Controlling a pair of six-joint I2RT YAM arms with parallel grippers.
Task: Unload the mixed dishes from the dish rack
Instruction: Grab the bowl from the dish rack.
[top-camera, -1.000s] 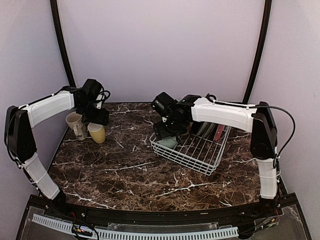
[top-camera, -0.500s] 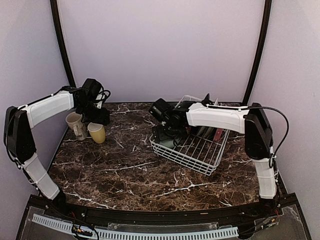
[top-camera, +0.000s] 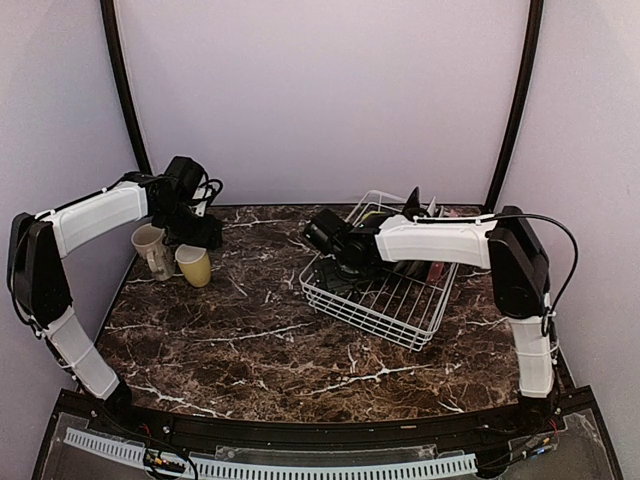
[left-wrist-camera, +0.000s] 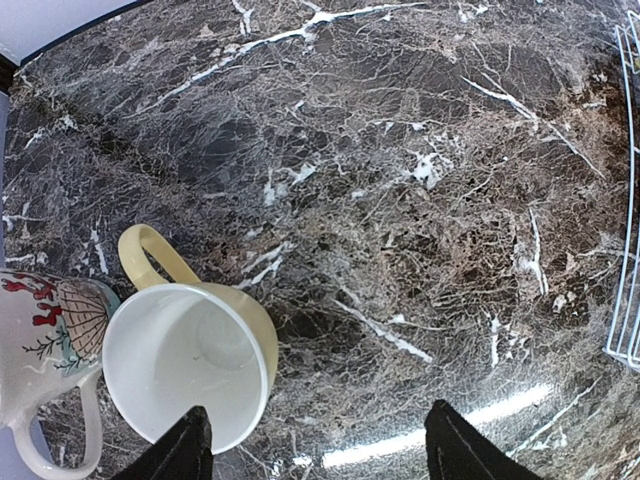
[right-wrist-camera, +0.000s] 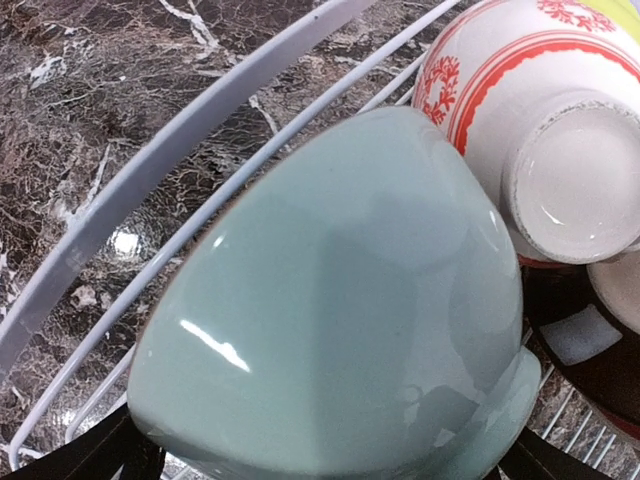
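Top external view: the dish rack sits right of centre on the marble table. Inside its left corner the right gripper has jaws spread wide around a tilted mint bowl, beside a red-striped bowl. Farther left, the left gripper hangs released, empty, over the yellow mug beside the beige mug.

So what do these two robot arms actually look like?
The left arm and right arm match: smooth white shells on the long segments, black joints between. Loose black cables trail along them. Each ends in two black fingers. No markings are readable.
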